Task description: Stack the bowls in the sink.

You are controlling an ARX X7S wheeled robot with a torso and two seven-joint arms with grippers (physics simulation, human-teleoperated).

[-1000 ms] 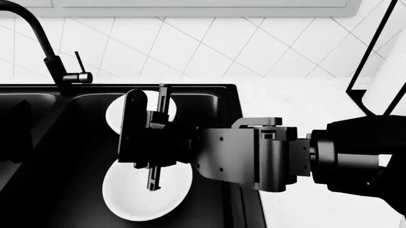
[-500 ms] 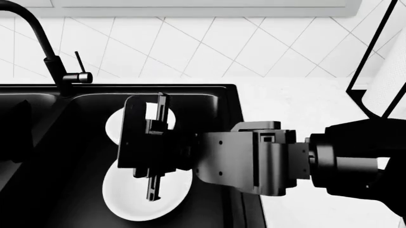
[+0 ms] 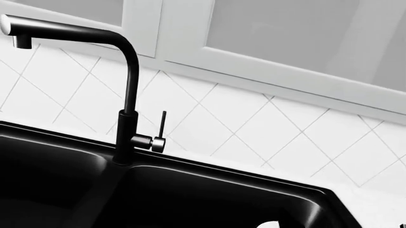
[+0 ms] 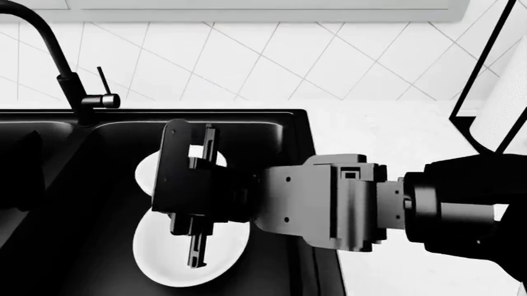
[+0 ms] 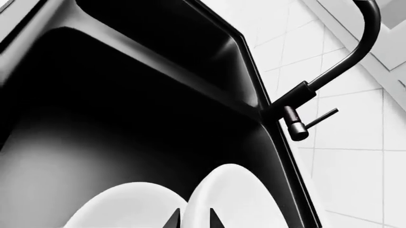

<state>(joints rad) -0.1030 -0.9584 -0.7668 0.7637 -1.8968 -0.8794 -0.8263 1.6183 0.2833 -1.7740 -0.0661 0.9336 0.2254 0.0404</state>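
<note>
The right gripper (image 4: pixel 197 194), jaws closed on the rim of the smaller, farther bowl, is positioned above two white bowls (image 4: pixel 185 259) in the black sink (image 4: pixel 280 123); the held bowl must next be set in the other; the left gripper is unseen.

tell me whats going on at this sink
The robot's right gripper reaches over the right basin of the black sink, where two white bowls are close together, not yet stacked: the smaller bowl nearer the faucet, the larger bowl nearer the robot. The gripper holds the smaller bowl by its rim and is moving it toward the larger one. The left gripper is out of sight.
</note>
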